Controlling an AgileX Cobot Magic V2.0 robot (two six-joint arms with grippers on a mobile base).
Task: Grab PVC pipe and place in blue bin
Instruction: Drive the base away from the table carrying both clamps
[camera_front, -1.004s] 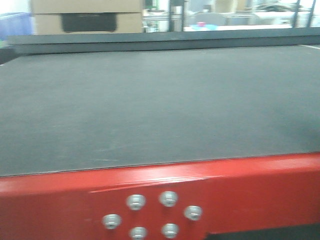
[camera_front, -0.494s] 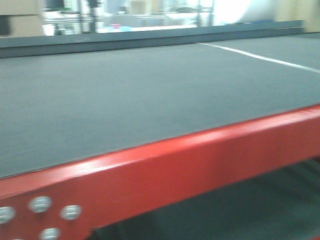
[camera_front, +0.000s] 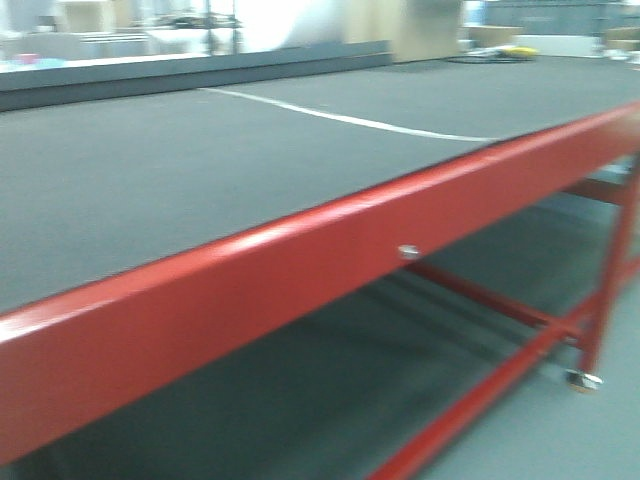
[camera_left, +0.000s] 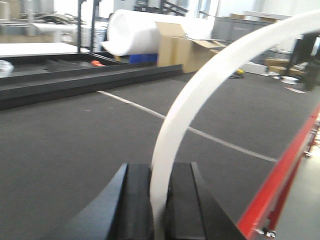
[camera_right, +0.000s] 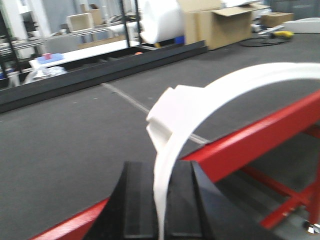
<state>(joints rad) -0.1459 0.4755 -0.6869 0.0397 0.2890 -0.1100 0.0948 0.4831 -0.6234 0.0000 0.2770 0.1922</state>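
A white curved PVC pipe (camera_left: 200, 85) arcs up and to the right out of my left gripper (camera_left: 161, 172), whose black jaws are shut on its lower end. A second white curved PVC pipe (camera_right: 220, 90), with a thicker fitting (camera_right: 172, 107) on it, is clamped the same way in my right gripper (camera_right: 161, 170). The left gripper hangs over the dark grey table mat (camera_left: 75, 135). The right one is at the table's red edge (camera_right: 250, 140). Neither gripper nor pipe shows in the front view. The blue bin is out of view.
The front view shows a long table with a grey mat (camera_front: 150, 170), a red frame rail (camera_front: 300, 270), red legs and a caster (camera_front: 583, 379). A white line (camera_front: 350, 120) crosses the mat. Beyond it are a white foam roll (camera_left: 135, 32), cardboard boxes (camera_left: 185, 47) and shelving.
The front view has swung to the right. The red rail now runs diagonally, the bolt cluster has left the frame, and the table's legs and the floor beneath show.
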